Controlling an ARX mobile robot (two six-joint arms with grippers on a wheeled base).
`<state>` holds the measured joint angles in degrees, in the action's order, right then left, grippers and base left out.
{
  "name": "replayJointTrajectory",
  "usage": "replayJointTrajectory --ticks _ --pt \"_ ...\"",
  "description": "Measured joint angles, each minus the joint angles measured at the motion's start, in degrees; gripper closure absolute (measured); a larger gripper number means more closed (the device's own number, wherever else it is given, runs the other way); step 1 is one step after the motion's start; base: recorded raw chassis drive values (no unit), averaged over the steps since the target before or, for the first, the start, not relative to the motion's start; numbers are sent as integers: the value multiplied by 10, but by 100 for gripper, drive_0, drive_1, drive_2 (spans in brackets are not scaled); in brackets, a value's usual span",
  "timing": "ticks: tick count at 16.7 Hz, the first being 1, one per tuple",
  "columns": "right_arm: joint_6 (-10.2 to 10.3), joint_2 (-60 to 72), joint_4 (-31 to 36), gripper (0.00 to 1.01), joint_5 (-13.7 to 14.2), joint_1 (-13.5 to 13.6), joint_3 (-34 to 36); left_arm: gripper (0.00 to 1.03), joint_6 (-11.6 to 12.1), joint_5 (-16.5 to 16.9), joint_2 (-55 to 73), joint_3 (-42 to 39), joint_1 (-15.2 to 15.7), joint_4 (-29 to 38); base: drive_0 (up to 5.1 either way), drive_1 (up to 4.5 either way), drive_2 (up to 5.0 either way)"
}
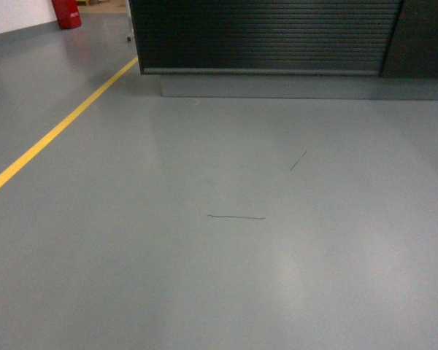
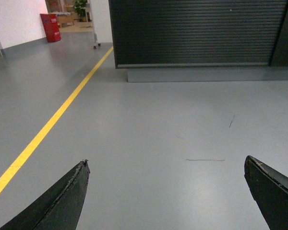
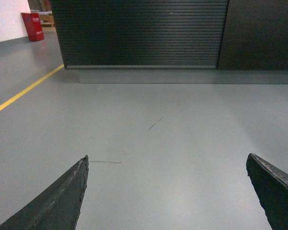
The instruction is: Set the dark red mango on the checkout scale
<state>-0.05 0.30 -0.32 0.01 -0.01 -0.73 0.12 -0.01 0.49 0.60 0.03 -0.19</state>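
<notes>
The checkout (image 1: 263,36) stands ahead as a black counter with a horizontally ribbed front panel; only its front shows, also as the checkout (image 2: 197,31) in the left wrist view and the checkout (image 3: 139,31) in the right wrist view. The dark red mango and the scale are out of view. My left gripper (image 2: 167,165) is open over bare grey floor, nothing between its black fingers (image 2: 67,199). My right gripper (image 3: 168,160) is open too, holding nothing, its fingers (image 3: 62,196) wide apart. Neither gripper appears in the head view.
A yellow floor line (image 1: 55,131) runs diagonally at the left. A red object (image 1: 66,13) stands at the far left by a white wall. A smooth dark panel (image 1: 423,36) adjoins the counter on the right. Thin dark scuff marks (image 1: 236,216) lie on the grey floor.
</notes>
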Motion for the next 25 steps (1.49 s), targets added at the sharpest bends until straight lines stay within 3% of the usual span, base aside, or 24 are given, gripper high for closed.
replayJointTrajectory --ticks 25 --pt "0 0 2 3 0 0 0 5 0 0 0 0 0 0 -4 426 -434"
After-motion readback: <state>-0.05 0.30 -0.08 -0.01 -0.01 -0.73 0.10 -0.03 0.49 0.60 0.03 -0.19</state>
